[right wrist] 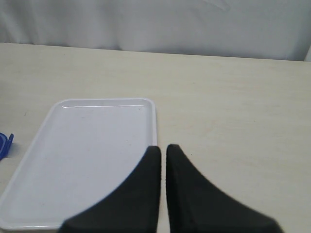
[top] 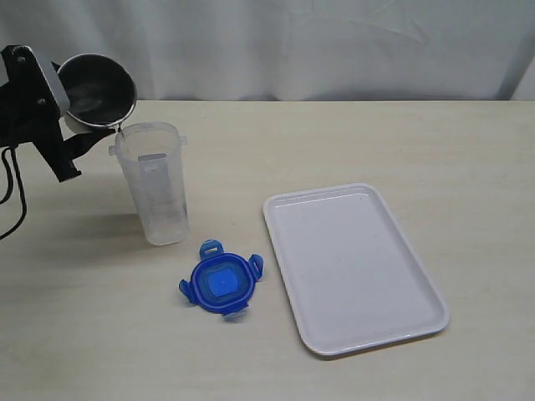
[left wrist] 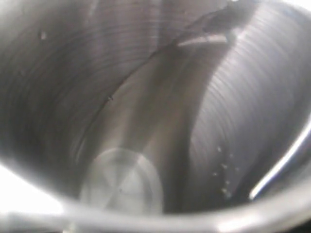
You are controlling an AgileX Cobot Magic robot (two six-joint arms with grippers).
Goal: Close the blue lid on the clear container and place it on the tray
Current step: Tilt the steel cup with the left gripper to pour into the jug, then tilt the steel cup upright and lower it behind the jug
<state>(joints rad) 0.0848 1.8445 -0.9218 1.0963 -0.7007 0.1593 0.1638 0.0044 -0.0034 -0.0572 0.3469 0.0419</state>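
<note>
— So, what takes up the most room?
— A pale table. On it a flat white tray lies just ahead of the right gripper, whose two black jaws are pressed together. That gripper shows only in its own wrist view, and it hides part of the tray's near edge.
— And the container?
— The clear container stands upright and uncapped, just below the left gripper. Those jaws are clamped on a steel cup, tipped so its lip hangs over the container's mouth. A finger shows below the cup, and the arm is cut off at the picture's edge.
— What does the left wrist camera give?
— Only the cup's blurred grey inside, with a few droplets on its wall. Whether anything is pouring is hard to make out.
— The lid?
— The blue lid lies flat on the table with its tabs splayed, apart from both sets of jaws, between container and tray. The right wrist view catches only a blue sliver.
</note>
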